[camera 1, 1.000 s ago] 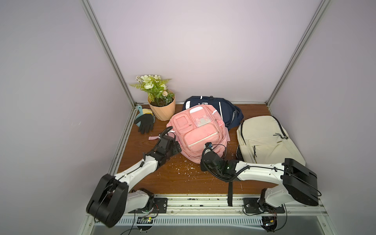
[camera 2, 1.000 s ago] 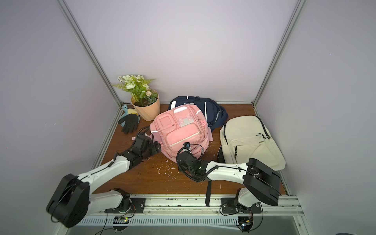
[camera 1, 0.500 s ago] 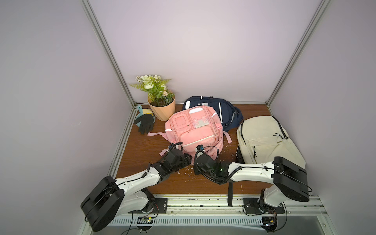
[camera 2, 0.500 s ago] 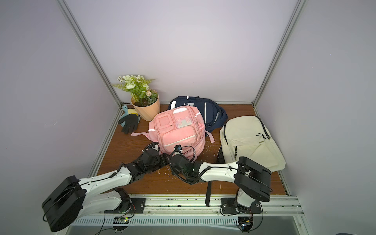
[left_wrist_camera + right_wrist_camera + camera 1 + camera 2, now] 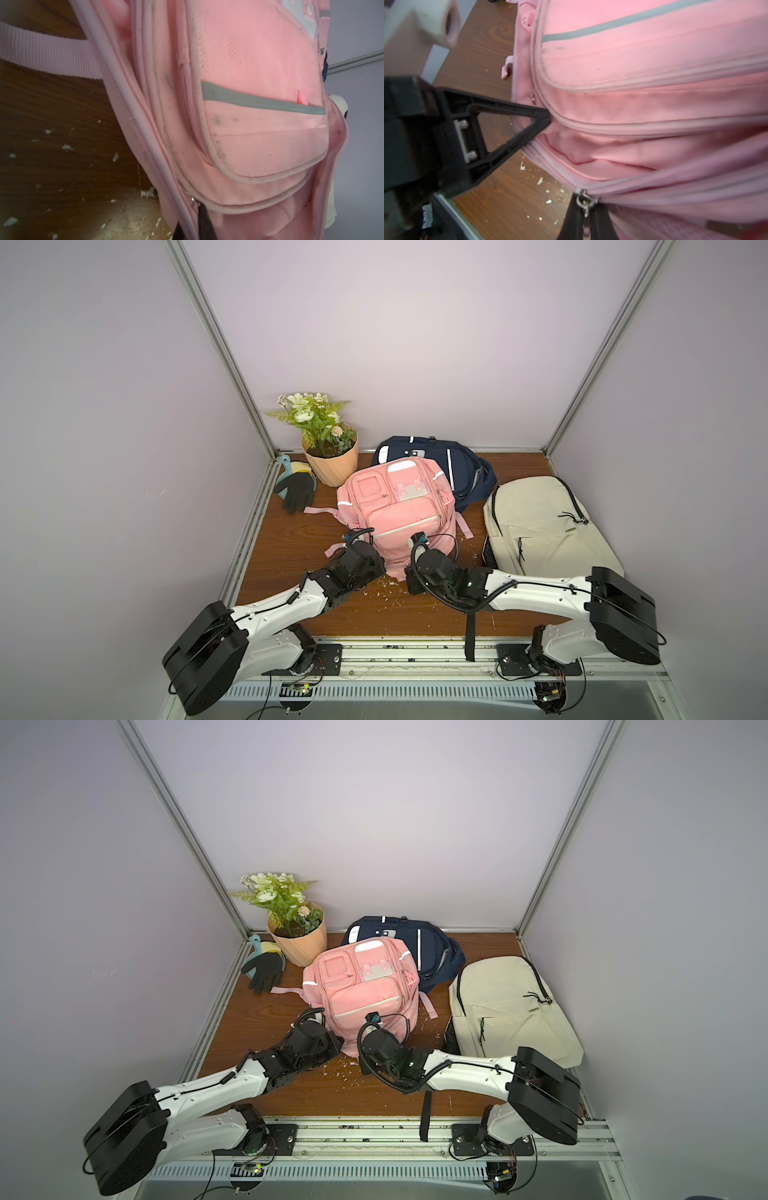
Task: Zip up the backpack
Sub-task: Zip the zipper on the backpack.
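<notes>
In the middle of the tabletop sat the pink backpack. The left fingers were pinched shut on its fabric beside the opening. The right fingers were clamped on the zipper pull. The main zipper gaped between them, so a stretch apparently remained to close. No writing was legible.

White arms — black joints, cables

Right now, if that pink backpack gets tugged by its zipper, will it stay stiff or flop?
Probably floppy: the pink backpack bunches slackly by the zipper pull. It would likely slide rather than tip, lying low on the wooden table.
</notes>
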Available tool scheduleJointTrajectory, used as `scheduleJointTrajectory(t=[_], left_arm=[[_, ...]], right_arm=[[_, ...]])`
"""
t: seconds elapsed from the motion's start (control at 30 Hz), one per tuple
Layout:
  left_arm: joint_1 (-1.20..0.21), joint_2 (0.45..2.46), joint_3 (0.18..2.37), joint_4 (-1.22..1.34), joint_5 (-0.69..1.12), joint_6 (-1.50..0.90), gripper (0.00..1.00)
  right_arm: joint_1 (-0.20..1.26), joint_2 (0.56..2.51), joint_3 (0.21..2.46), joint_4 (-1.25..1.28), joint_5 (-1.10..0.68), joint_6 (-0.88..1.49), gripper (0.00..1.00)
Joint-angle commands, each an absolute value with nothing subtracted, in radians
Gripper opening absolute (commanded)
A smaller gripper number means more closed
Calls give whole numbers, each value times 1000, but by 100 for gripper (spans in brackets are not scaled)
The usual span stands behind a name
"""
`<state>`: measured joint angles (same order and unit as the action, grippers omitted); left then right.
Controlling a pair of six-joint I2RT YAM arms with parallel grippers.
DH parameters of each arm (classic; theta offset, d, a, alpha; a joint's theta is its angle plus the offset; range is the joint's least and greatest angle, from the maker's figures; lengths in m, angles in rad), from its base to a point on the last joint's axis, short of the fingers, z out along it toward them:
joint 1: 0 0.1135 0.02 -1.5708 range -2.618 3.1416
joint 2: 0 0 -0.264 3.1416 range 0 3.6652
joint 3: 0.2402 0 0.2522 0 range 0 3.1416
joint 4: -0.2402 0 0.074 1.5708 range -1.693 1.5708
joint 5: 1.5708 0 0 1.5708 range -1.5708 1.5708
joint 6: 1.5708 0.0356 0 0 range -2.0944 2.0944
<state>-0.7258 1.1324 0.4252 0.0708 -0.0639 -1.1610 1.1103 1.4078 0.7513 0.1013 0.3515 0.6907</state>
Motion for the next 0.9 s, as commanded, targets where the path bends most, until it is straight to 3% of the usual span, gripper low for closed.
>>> scheduleJointTrajectory(t=[0.0,0.33,0.6,0.67,0.73,0.8,0.87], left_arm=[[-689,1119,388,-46,-207,-1133,0],[-676,1067,358,-96,-248,-1087,0],[-678,1039,395,-110,-257,-949,2],[-689,1034,430,-109,-264,-880,16],[-727,1024,476,-96,-293,-798,45],[-770,1020,510,-42,-284,-704,63],[-806,1025,536,17,-257,-627,69]], right_arm=[[1008,1314,711,10,373,707,0],[787,1230,702,-71,353,643,0],[774,1201,709,39,206,516,0],[796,1187,708,56,171,480,0],[834,1183,708,64,158,456,0],[869,1187,713,66,167,450,0],[889,1186,713,64,183,458,0]])
